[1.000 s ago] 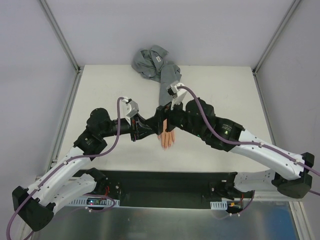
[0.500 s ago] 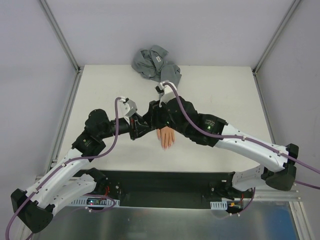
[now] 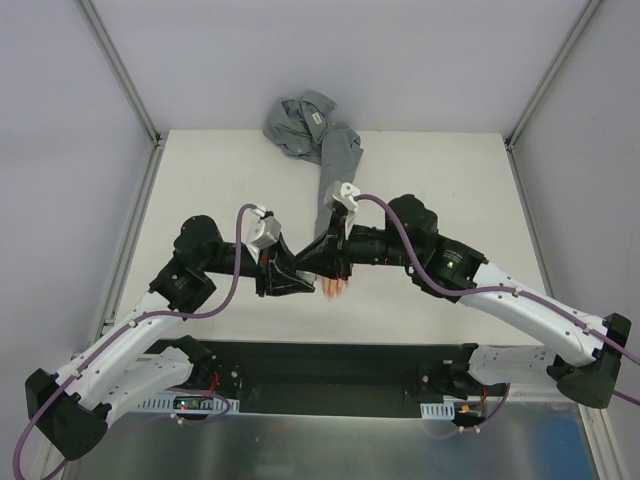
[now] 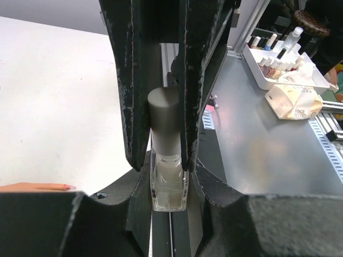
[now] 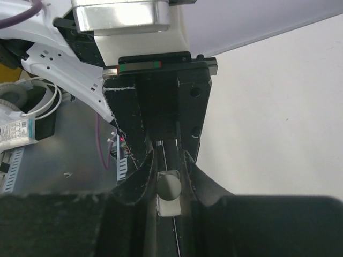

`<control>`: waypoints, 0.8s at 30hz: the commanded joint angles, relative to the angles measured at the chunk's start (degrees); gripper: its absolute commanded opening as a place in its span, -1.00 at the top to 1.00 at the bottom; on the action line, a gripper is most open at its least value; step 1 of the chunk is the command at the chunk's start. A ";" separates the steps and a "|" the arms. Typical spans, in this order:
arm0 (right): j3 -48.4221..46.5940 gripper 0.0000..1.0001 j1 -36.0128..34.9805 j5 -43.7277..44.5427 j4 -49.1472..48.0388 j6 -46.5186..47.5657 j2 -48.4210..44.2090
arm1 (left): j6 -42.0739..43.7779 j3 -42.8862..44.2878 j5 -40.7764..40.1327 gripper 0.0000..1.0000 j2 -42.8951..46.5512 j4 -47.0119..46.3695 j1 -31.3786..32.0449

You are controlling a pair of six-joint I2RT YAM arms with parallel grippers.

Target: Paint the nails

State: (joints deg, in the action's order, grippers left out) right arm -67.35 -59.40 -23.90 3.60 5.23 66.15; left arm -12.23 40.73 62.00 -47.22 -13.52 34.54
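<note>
**Left arm** [image 3: 150, 310]: reaches from the near-left corner toward the middle of the tabletop [image 3: 450, 180]. The left jaws are closed on the glass body of a small clear bottle [image 4: 169, 184]. The bottle's grey cap [image 4: 163, 120] points away from the left wrist.

**Centre:** the mannequin hand [image 3: 336, 288] lies on the tabletop directly beneath the point where the two sets of jaws meet. In the top view only its fingertips show past them. The nails [image 4: 68, 187] cannot be made out in the top view. In the left wrist view one nail is visible at the tip of a finger lying at the lower left, apart from the bottle, and it is pink-red. The grey sleeve [image 3: 335, 175] runs from the hand toward the far edge and ends in a bunched shirt [image 3: 300, 120].

**Right arm** [image 3: 500, 290]: reaches in from the near-right corner. The right jaws face the left jaws tip to tip and are opening at the grey cap.

**Right side of the left wrist view:** a white tray [image 4: 262, 75] of small bottles and a packet [image 4: 297, 101] sit on a metal bench [image 4: 268, 160].
</note>
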 commanded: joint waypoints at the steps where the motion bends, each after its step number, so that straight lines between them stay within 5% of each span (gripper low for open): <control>1: -1.54 0.53 1.21 -2.31 -1.41 0.40 -1.03 | -0.17 2.25 2.70 1.00 1.08 -4.33 0.00; 3: -3.13 0.00 0.43 1.64 2.18 -1.01 -0.32 | 1.23 2.68 -0.80 1.00 1.17 -2.75 0.00; 9: -8.67 -0.49 -1.06 10.27 10.63 -3.83 0.56 | 3.18 3.04 -4.78 1.00 1.87 0.33 0.00; 18: -10.61 -0.74 -1.95 19.41 15.56 -7.51 -1.11 | 3.09 3.04 -5.31 1.00 1.52 0.33 0.00; 24: -10.52 -0.61 1.03 12.05 17.06 -11.21 -1.81 | 2.91 3.04 -5.04 1.00 1.52 0.33 0.00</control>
State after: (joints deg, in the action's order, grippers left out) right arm -75.31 -60.18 -8.82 19.14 -2.17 66.24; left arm -10.61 41.54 56.51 -46.48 -11.25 34.52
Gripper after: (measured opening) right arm 0.825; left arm 0.239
